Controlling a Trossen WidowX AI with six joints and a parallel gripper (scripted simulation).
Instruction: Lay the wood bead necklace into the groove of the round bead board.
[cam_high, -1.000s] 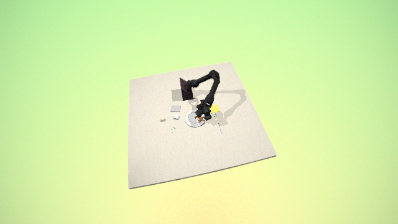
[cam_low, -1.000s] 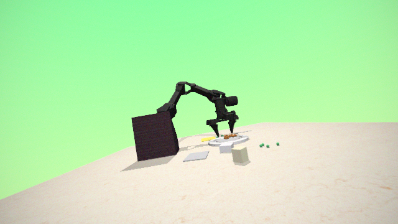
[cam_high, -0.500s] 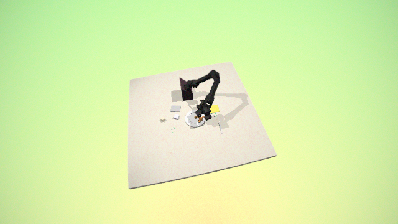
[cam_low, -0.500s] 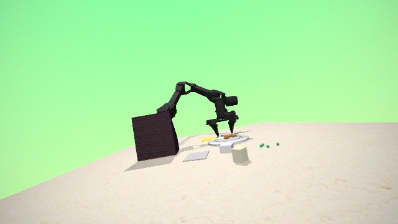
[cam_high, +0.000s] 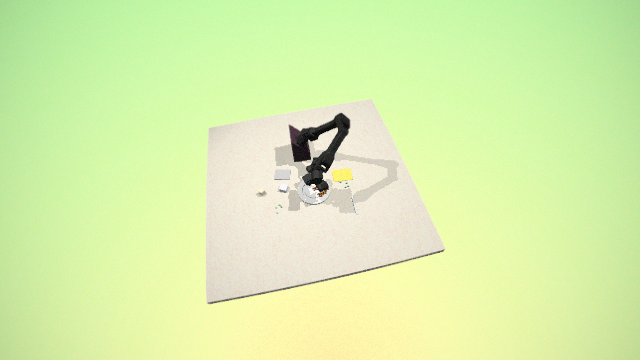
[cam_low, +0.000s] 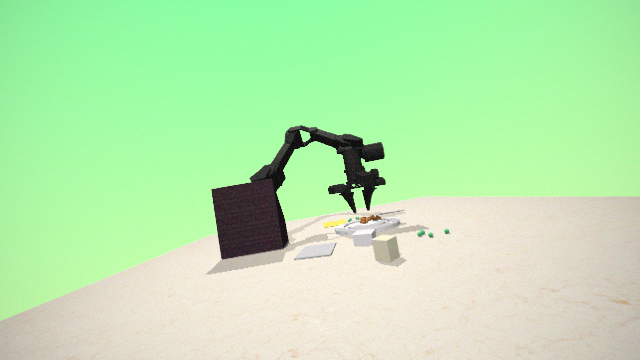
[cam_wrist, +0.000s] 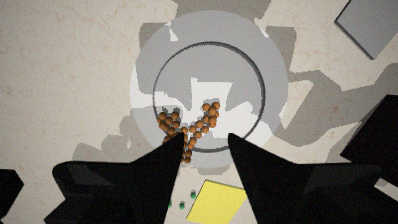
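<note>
The round bead board (cam_high: 305, 200) (cam_low: 342, 231) (cam_wrist: 276, 95) is pale grey-white, with a circular groove that shows as a dark ring in the wrist view. The wood bead necklace (cam_low: 371, 219) (cam_wrist: 212, 113) of brown beads lies bunched on it, in the lower left part of the ring in the wrist view. One strand reaches up inside the ring, and a few beads lie outside it at the bottom. My gripper (cam_low: 362, 210) (cam_wrist: 206, 136) is partly open and empty, above the board. Its left finger in the wrist view hides some beads.
A yellow sheet (cam_high: 342, 174) (cam_low: 334, 223) (cam_wrist: 217, 202), a grey plate (cam_high: 282, 174) (cam_low: 316, 251) (cam_wrist: 372, 25), a white block (cam_high: 283, 188) (cam_low: 364, 237) and a beige block (cam_high: 261, 192) (cam_low: 386, 248) surround the board. Small green beads (cam_low: 431, 234) (cam_wrist: 193, 195) lie on two sides. A thin rod (cam_high: 354, 205) lies beyond it.
</note>
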